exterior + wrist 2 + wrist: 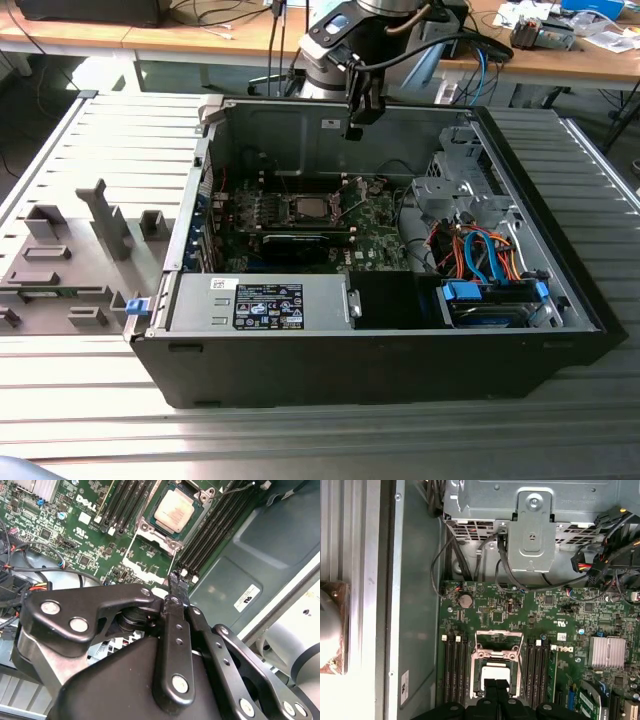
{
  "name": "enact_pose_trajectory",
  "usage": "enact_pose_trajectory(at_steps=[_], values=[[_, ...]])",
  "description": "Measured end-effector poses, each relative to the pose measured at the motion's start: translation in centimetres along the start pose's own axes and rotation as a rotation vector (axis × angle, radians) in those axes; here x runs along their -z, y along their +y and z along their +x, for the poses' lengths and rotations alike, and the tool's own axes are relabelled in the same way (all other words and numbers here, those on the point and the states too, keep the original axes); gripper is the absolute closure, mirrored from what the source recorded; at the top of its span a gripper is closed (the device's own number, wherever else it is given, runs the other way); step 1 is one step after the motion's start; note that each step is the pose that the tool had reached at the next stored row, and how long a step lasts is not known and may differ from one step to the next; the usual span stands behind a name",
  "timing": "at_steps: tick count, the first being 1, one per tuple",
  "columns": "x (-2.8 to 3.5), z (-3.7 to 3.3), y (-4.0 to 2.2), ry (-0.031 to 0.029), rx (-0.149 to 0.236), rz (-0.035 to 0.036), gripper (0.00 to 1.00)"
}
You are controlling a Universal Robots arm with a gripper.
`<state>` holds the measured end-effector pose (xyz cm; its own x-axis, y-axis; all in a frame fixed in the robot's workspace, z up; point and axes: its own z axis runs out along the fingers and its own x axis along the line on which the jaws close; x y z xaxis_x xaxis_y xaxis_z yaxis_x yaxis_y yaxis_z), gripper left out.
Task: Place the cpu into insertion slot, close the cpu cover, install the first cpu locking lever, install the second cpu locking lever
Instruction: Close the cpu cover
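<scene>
The gripper [354, 131] hung above the open computer case [300, 370], near the insertion slot [162, 534] and higher than it. Its black fingers [490, 684] were pressed together at the tips and pinched nothing, as both wrist views showed.

The cpu [174, 508] lay flat inside the insertion slot with its pale metal top facing up, not touched by the gripper. In the exterior view the cpu [303, 209] sat low on the green circuit board [380, 235], below the gripper and toward the exterior view's left of it.

The cpu cover [499, 654] was swung open on its hinge at one edge of the insertion slot, so its square window no longer framed the chip and the chip's top was bare. Long black memory slots [455, 672] ran along two opposite sides of the insertion slot. A finned silver heat sink [606, 652] sat on the board further out, beyond one bank of the memory slots.

The case rested on a slatted metal counter [100, 420].
</scene>
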<state>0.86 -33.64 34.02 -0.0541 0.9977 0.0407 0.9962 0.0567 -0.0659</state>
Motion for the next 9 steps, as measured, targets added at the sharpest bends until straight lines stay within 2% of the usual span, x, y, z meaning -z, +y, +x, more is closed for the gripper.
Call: enact_pose_trajectory(at_steps=[9], values=[[-0.28,-0.01,0.07,-0.0002,0.000,-0.0001,0.89]])
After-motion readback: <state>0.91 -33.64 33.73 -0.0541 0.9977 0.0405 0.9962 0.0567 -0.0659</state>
